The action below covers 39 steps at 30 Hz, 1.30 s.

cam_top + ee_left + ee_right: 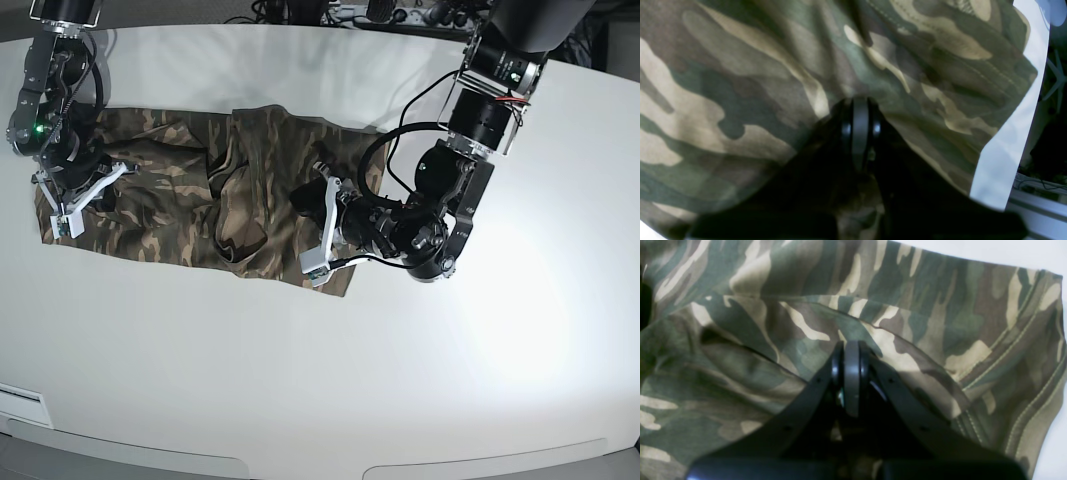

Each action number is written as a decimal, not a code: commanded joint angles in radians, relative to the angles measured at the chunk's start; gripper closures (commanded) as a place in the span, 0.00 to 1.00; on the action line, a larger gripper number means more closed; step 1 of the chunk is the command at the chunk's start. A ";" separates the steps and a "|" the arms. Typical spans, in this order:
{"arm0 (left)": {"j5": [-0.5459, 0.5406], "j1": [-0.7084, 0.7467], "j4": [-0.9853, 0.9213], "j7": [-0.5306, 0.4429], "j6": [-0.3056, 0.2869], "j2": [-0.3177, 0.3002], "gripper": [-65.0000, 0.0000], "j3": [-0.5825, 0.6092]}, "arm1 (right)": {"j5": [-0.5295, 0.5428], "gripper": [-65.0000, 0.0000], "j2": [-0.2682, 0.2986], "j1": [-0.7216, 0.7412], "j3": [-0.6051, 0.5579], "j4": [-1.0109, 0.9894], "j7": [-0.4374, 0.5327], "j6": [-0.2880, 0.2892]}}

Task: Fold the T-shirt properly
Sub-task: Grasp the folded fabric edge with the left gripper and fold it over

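The camouflage T-shirt (170, 215) lies crumpled and partly spread on the white table (300, 380), bunched into folds near its middle. My left gripper (300, 203) sits on the shirt's right part. In the left wrist view its jaws (858, 101) are closed together, with creases of the cloth (740, 83) running to the tip. My right gripper (82, 165) sits on the shirt's left end. In the right wrist view its jaws (851, 345) are closed at a fold edge of the cloth (940, 306), beside a stitched hem. The collar and label are hidden.
The white table shows beyond the shirt's edge in the left wrist view (1007, 140) and in the right wrist view (973, 250). Cables and equipment (400, 15) lie past the table's far edge. The left arm's body (430, 220) rests low over the table right of the shirt.
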 commanded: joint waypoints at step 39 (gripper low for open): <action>0.021 -0.067 0.122 -0.011 -0.008 0.013 1.00 0.000 | 0.078 0.77 0.011 0.141 -0.002 0.010 -0.140 0.004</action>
